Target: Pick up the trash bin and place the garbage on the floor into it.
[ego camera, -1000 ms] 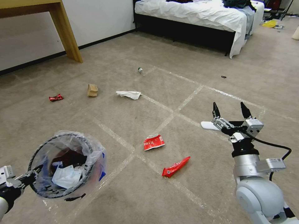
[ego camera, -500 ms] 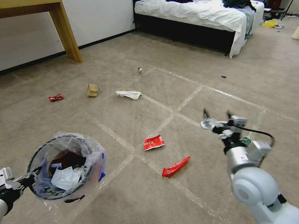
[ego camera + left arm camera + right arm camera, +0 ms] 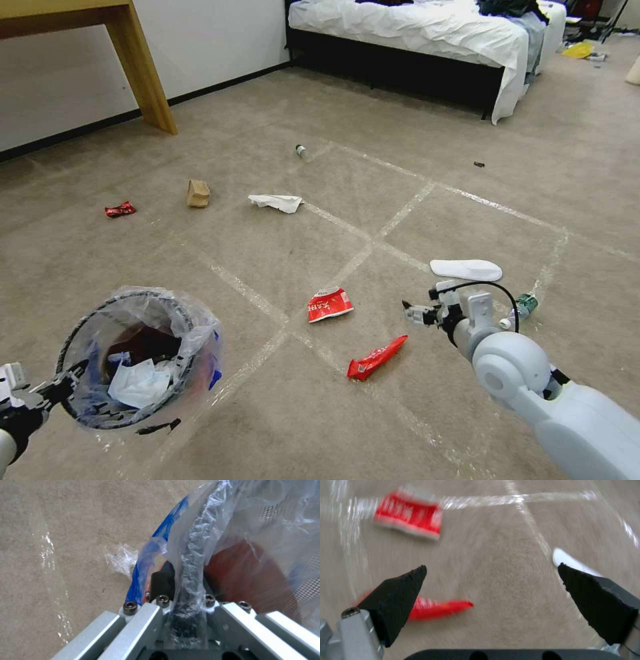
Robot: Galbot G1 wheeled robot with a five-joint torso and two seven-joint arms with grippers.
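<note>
Left gripper (image 3: 63, 387) is clamped on my trash bin's (image 3: 137, 357) rim, low left. Right gripper (image 3: 493, 597), fingers apart, just swung down toward the long red wrapper (image 3: 377, 357) on the floor (image 3: 267, 253), so that's probably next.

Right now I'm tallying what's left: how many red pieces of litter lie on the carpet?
3: a torn red packet mid-floor, a long red wrapper just nearer the robot, and a small red wrapper far left. More may lie out of view.
</note>
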